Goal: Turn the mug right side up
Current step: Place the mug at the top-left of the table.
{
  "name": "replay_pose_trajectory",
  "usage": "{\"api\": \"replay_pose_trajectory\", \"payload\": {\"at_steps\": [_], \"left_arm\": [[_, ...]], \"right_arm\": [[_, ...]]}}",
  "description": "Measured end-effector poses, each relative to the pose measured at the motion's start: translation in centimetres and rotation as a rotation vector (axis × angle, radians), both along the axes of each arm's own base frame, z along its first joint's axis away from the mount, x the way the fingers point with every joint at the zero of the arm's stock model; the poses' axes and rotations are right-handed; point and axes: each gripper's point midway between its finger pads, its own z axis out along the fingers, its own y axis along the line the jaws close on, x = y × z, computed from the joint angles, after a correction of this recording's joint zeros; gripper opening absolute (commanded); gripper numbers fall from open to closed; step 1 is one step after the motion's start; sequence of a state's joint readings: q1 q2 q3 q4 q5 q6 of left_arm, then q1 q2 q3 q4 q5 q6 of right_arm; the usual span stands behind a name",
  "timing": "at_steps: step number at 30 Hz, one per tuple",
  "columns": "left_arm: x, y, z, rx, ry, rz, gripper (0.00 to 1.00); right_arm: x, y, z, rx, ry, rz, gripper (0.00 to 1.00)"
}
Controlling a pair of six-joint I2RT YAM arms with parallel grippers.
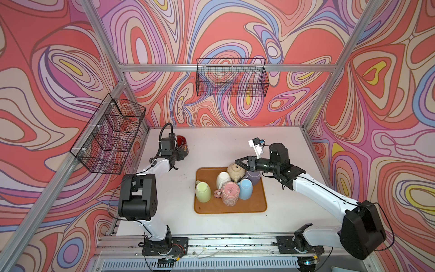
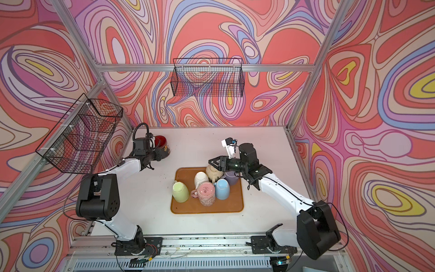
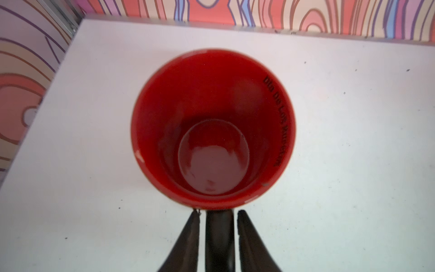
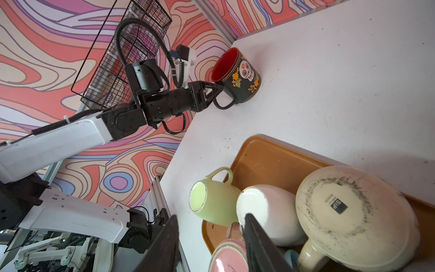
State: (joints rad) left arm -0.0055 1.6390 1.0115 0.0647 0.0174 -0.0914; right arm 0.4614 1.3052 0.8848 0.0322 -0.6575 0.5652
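Observation:
A black mug (image 1: 184, 144) with a red inside and skull-and-flower print stands upright, mouth up, on the white table at the far left, as both top views (image 2: 164, 146) show. In the left wrist view I look down into the mug (image 3: 213, 127). My left gripper (image 3: 219, 212) is open, one finger on each side of the mug's black handle (image 3: 220, 235) with a thin gap at each side. The right wrist view shows that left gripper (image 4: 219, 90) at the handle of the mug (image 4: 237, 75). My right gripper (image 1: 237, 161) hovers open and empty over the tray.
An orange tray (image 1: 235, 207) at mid-table holds several mugs, overturned or lying over: green (image 1: 203, 192), white (image 1: 223, 180), pink (image 1: 229, 193), blue (image 1: 245, 188), cream (image 1: 235, 172), purple (image 1: 254, 176). Wire baskets hang on the left wall (image 1: 110, 136) and back wall (image 1: 231, 77).

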Motion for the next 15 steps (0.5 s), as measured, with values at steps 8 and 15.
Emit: {"api": "replay_pose_trajectory", "payload": {"at_steps": [8, 15], "left_arm": [[-1.3, 0.0, 6.9, 0.002, -0.147, -0.005, 0.74], [-6.4, -3.2, 14.0, -0.08, -0.254, -0.082, 0.8]], "right_arm": [[-0.6, -1.0, -0.4, -0.05, 0.015, -0.034, 0.51], [-1.5, -2.4, -1.5, -0.127, 0.052, -0.072, 0.51]]}}
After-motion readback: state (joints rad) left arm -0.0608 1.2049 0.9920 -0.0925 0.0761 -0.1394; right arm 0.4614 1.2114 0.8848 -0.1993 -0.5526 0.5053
